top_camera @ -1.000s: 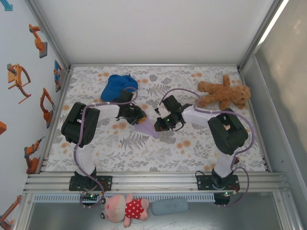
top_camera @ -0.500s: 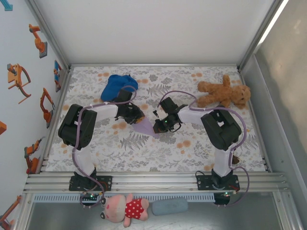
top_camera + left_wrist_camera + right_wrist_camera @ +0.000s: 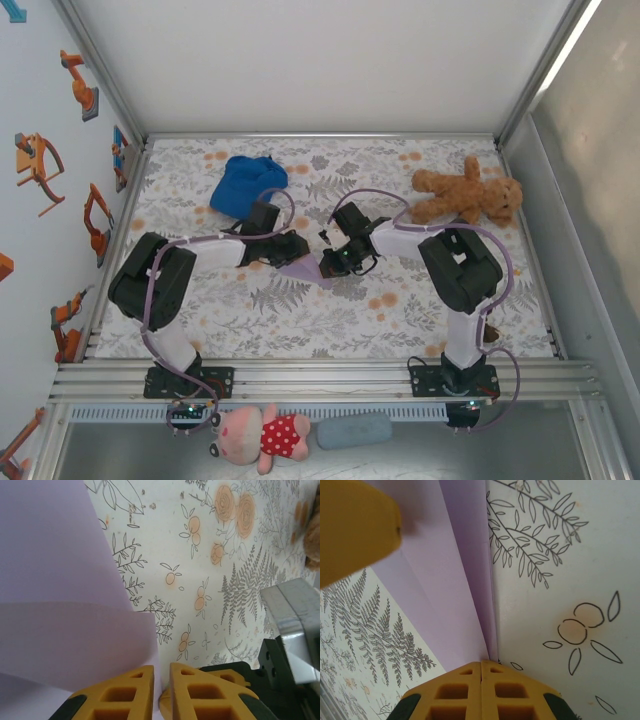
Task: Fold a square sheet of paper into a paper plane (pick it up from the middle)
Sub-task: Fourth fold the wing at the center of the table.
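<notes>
Right gripper (image 3: 481,664): yellow pads pressed together, no gap, pinching the folded ridge of the folded lavender paper sheet (image 3: 303,270). The creases run straight into its fingertips.

Left gripper (image 3: 161,670): jaws narrow, just a slit, with the paper's free edge running down into it, not yet gripping that edge.

In the top view both grippers meet at the table's middle. The left one is at 10 o'clock of the paper and the right one at 2 o'clock. The paper is a pointed wedge low over the floral tablecloth (image 3: 420,310), tip toward 4 o'clock.

Crumpled blue fabric cap (image 3: 245,182) at 11 o'clock of the paper, apart from it. Brown plush teddy bear (image 3: 465,197) at 2 o'clock, well apart, lying on its back. Pink plush toy in a red dress (image 3: 258,433) and grey-blue oblong pad (image 3: 355,431) at 6 o'clock, off the cloth beyond the arm bases.
</notes>
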Robot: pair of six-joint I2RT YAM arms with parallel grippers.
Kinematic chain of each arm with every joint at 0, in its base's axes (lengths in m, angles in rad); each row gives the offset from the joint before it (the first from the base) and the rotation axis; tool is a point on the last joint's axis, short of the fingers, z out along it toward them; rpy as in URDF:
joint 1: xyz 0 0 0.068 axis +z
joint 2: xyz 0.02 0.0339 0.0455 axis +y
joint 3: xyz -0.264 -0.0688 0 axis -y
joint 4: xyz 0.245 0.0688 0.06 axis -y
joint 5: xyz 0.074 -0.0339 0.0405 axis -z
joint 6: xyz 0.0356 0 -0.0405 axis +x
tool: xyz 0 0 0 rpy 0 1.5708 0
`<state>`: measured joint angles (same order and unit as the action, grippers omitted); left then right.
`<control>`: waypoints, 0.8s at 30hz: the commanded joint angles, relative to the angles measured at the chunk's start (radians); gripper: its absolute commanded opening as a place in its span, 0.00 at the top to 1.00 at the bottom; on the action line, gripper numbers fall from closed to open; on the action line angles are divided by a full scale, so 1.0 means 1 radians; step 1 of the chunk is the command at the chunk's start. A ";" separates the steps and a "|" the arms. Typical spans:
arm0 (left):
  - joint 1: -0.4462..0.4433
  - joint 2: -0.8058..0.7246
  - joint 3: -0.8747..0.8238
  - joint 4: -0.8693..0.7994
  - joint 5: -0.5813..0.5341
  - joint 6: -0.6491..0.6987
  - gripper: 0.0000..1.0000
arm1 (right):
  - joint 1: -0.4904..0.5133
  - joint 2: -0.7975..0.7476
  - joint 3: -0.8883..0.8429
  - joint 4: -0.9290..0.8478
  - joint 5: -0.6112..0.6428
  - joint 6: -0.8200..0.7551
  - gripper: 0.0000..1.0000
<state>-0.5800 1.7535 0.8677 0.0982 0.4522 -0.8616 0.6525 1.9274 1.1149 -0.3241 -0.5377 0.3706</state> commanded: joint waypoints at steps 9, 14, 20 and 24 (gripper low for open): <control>0.006 0.082 0.006 0.044 -0.015 0.104 0.83 | 0.004 0.059 -0.009 -0.098 0.104 0.013 1.00; 0.032 0.106 -0.016 0.068 -0.022 0.128 0.82 | 0.004 0.065 -0.022 -0.126 0.133 0.009 1.00; 0.097 0.119 -0.055 0.145 0.012 0.166 0.77 | -0.005 0.065 -0.059 -0.135 0.145 0.013 1.00; 0.158 0.119 -0.073 0.174 0.031 0.175 0.76 | -0.015 0.067 -0.080 -0.135 0.144 0.017 1.00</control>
<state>-0.4812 1.8423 0.8211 0.2577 0.5430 -0.7441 0.6495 1.9293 1.1080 -0.3233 -0.5350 0.3744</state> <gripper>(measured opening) 0.235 0.050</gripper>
